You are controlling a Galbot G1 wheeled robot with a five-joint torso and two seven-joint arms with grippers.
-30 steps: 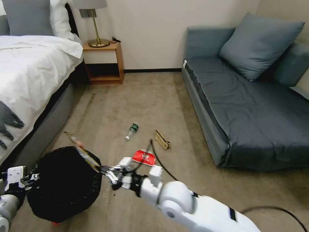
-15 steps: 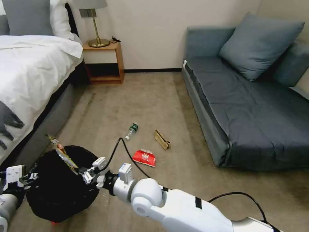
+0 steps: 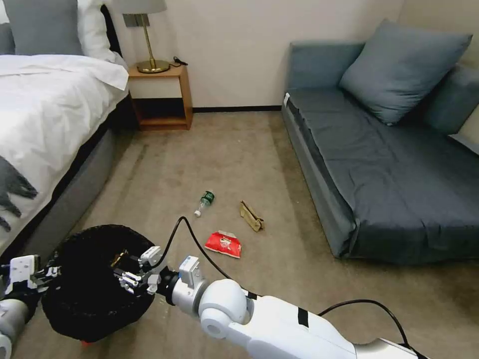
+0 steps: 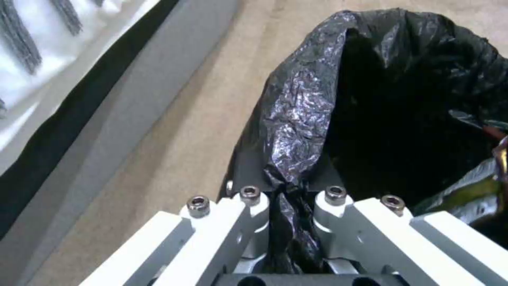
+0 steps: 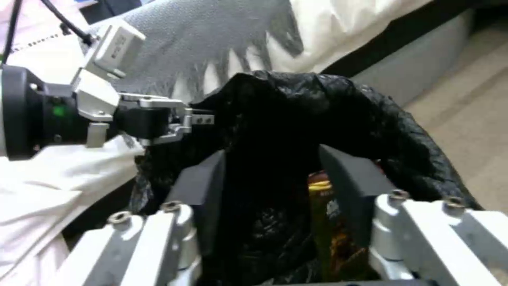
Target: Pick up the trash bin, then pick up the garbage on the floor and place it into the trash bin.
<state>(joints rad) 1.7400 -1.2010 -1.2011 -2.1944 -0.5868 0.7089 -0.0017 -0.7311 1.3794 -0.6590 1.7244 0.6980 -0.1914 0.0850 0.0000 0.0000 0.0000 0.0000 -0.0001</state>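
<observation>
With fingers spread and released over the trash bin (image 3: 95, 284), the right gripper (image 3: 130, 275) is sitting nearest the red packet (image 3: 223, 244), lying at two o'clock, while the left gripper (image 3: 44, 273) is clamping the bin's liner.

Place: a bedroom, like a home or hotel room
Bed (image 3: 45, 109): white sheets and grey pillows, on the left
Nightstand (image 3: 160, 97): wooden, between the bed and the wall, with a brass lamp (image 3: 144, 35) on top
Sofa (image 3: 384, 164): low, grey-blue, with a matching cushion (image 3: 401, 70), on the right
Floor (image 3: 234, 149): beige carpet running to a plain pale wall (image 3: 234, 45)
</observation>
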